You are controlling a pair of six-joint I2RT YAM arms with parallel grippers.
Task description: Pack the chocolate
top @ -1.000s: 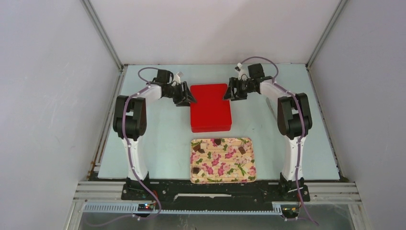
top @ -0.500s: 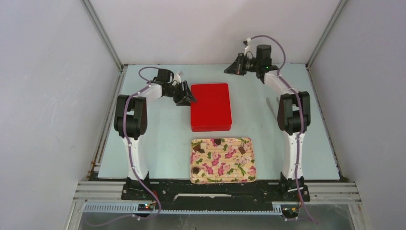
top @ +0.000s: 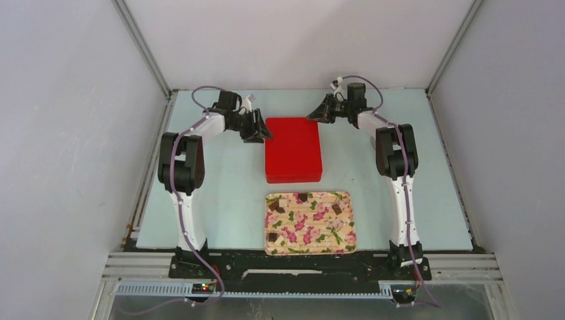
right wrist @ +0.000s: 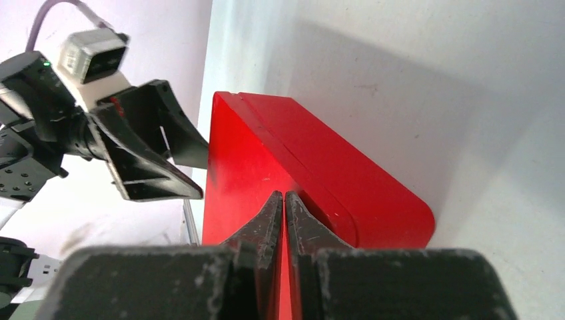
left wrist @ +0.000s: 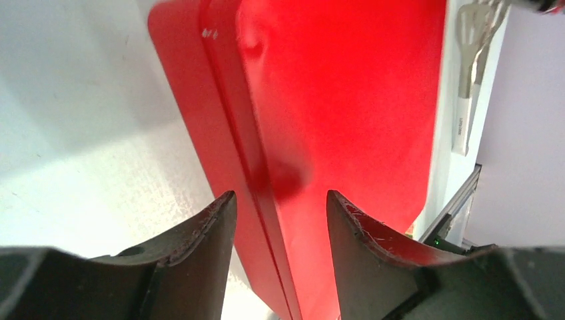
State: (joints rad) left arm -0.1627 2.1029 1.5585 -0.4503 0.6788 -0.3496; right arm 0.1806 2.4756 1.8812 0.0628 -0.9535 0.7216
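Note:
A closed red box [top: 293, 150] lies mid-table. Several dark brown chocolate pieces [top: 336, 209] rest on a floral tray [top: 320, 240] near the arms' bases. My left gripper [top: 258, 131] is open at the box's far-left edge. In the left wrist view its fingertips [left wrist: 223, 203] stand apart with the red box [left wrist: 346, 100] and its lid seam between them. A strip of table shows between the left finger and the box. My right gripper [top: 312, 117] is shut and empty at the box's far-right corner. Its closed tips [right wrist: 285, 195] hang over the red lid [right wrist: 320, 167].
A grey spatula-like tool [left wrist: 470, 67] lies on the table to the right of the box. Grey walls and metal frame rails close in the table on three sides. The left gripper [right wrist: 160, 160] shows across the box in the right wrist view.
The right gripper let go of the box's right side, shut, swung up and back, then came down to the far-right corner. The left gripper shifted slightly farther along the box's left edge.

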